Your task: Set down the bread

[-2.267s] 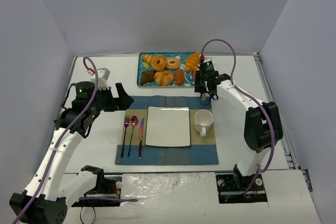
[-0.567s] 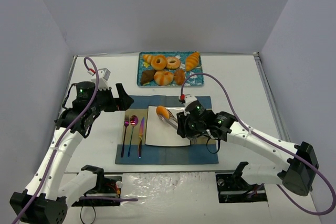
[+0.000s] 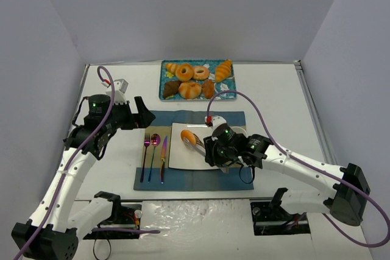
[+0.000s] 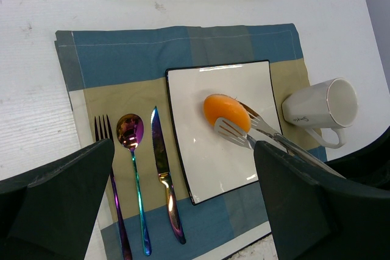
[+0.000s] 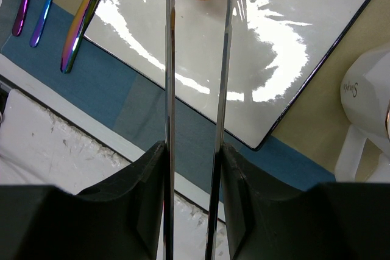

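Top external view, with both wrist views. Blue-and-tan checked cloth placemat [image 3: 234, 178] lies under the landmark, a white square glazed plate [image 3: 183, 159]. Teal patterned tray [image 3: 226, 92] of pastries sits beyond the plate's far edge, apart from it. Left gripper [image 3: 145, 114], jaws spread wide and empty, hangs by the placemat's far-left corner. Right gripper [image 3: 195, 142] reaches over the plate from its right side. White ceramic mug [image 4: 323, 109] stands just beside the plate's right edge. Small golden-orange oval bread [image 4: 225, 112], clamped between the right gripper's long metal tong fingers [image 5: 169, 59], lies over the plate's far-left part; contact with the plate cannot be told.
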